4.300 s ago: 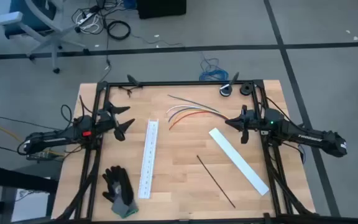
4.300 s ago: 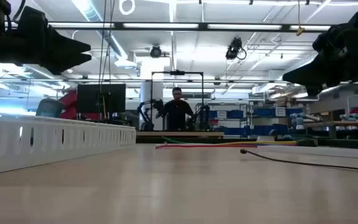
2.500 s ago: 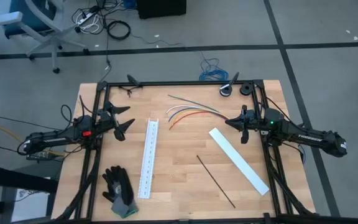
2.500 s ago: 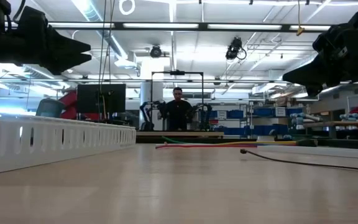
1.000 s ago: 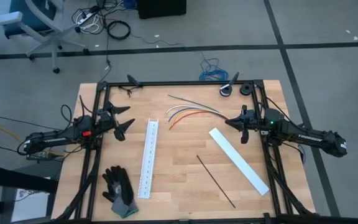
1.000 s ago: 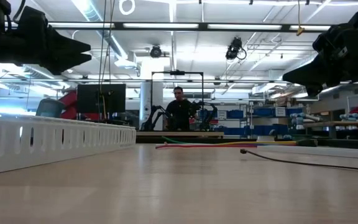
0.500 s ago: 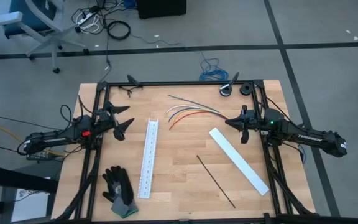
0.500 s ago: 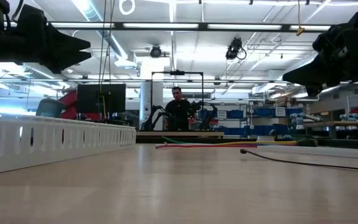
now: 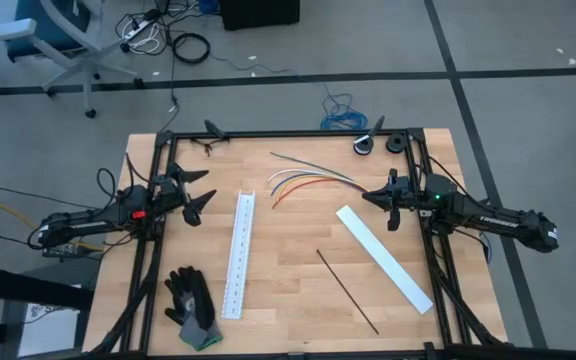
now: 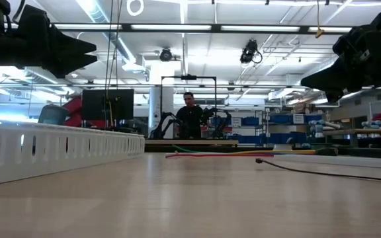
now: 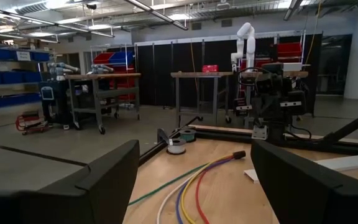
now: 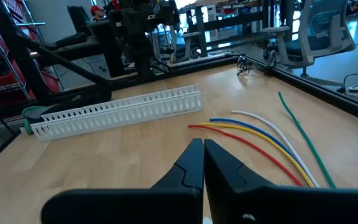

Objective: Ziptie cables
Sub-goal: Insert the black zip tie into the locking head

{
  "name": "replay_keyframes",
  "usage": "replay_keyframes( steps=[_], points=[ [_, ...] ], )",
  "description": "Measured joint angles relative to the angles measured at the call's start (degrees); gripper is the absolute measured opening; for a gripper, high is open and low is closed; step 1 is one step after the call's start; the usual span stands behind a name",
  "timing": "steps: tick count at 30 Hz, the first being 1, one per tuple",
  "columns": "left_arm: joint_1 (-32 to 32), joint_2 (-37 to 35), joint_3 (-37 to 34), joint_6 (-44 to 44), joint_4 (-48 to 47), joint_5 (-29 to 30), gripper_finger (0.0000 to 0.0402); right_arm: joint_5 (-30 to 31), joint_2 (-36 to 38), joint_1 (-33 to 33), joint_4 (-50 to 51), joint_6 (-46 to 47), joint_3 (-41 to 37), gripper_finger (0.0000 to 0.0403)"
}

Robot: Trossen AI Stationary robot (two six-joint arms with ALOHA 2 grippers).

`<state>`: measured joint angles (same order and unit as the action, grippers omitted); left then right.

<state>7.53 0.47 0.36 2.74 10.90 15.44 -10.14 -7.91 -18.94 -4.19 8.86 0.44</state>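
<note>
Several thin cables, green, white, blue, yellow and red, lie loosely fanned on the wooden table toward its far side; they also show in the left wrist view and the right wrist view. The ziptie, a thin black strip, lies flat nearer the front. My left gripper hovers open over the table's left side, pointing at the cables. My right gripper hovers shut at the right, just right of the cables' ends. Neither touches anything.
A long white slotted strip lies left of centre and a flat white strip at the right. A dark glove sits at the front left corner, two small rolls at the far right. A black frame borders the table.
</note>
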Motion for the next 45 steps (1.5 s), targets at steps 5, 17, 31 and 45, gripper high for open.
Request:
replay_keyframes(
  steps=[5,17,31,45],
  points=[
    [-0.01,0.00,0.02,-0.48,0.01,0.00,0.0321,0.00,0.00,-0.02,-0.01,0.00,-0.01,0.0004],
    [0.00,8.38,5.66,-4.11,-2.71,-4.67,0.0244,-0.01,-0.01,-0.02,-0.02,0.00,-0.01,0.0004],
    [-2.39,51.57,21.78,-3.32,4.69,-14.14,0.0168,0.01,-0.01,0.00,-0.02,0.00,-0.01,0.0004],
    [-5.68,89.12,38.92,6.19,17.96,-25.47,0.0168,0.00,-0.01,-0.01,-0.04,0.00,-0.01,0.0004]
  ],
)
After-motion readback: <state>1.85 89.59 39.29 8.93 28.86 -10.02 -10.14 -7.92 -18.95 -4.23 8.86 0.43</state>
